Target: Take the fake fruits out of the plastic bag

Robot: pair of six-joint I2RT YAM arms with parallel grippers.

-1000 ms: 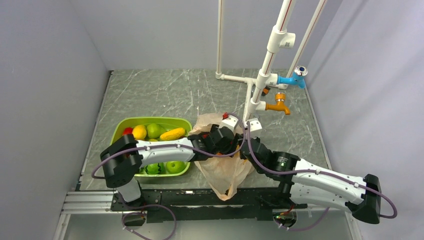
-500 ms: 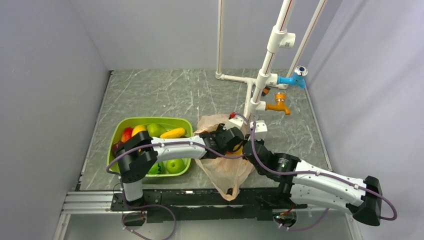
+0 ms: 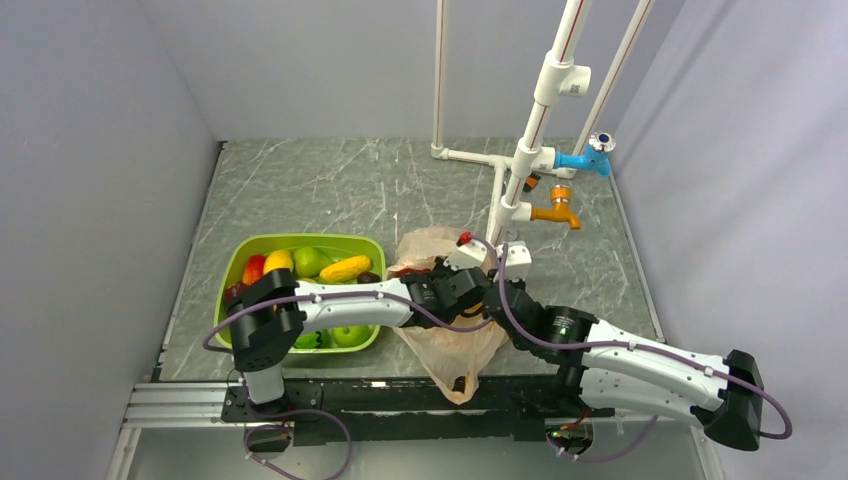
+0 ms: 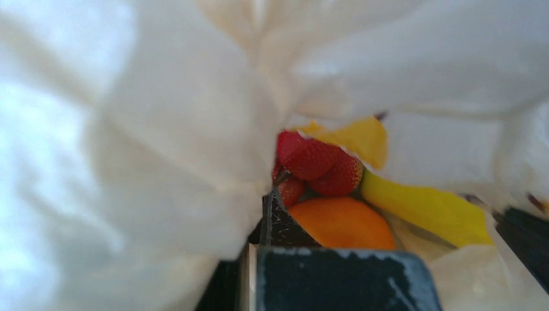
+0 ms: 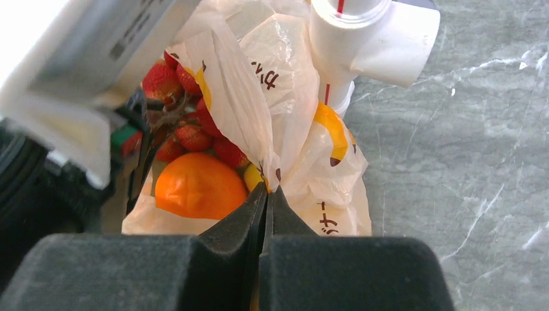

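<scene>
The bag (image 3: 455, 350) lies on the marble table (image 3: 340, 180) between the two arms. Its closed end reaches the near edge and its open mouth points far.

The right gripper (image 5: 267, 196) comes in from the near right. Its fingers are pressed together on the right edge of the bag's mouth, pinching the thin film and lifting it.

The left gripper (image 4: 275, 210) reaches across from the left and is deep inside the mouth, with white film crowding its wrist view. Its fingers are together. The tip sits against the orange (image 5: 201, 184) and just below the strawberries (image 5: 178, 133), and it does not grip the orange, but whether it grips the strawberries cannot be told.

All this fruit is inside the bag. The orange is nearest the mouth's near side, the red strawberries are bunched just beyond it, and a long yellow fruit (image 4: 427, 208) lies to its right.

Left of the bag and just beside it stands a green tub (image 3: 300, 239) holding yellow, green and red fruit.

At the far side a white pipe frame (image 3: 530, 140) rises from the table just beyond the bag's mouth. It carries an orange tap (image 3: 555, 213) and, farther back, a blue tap (image 3: 582, 160).
</scene>
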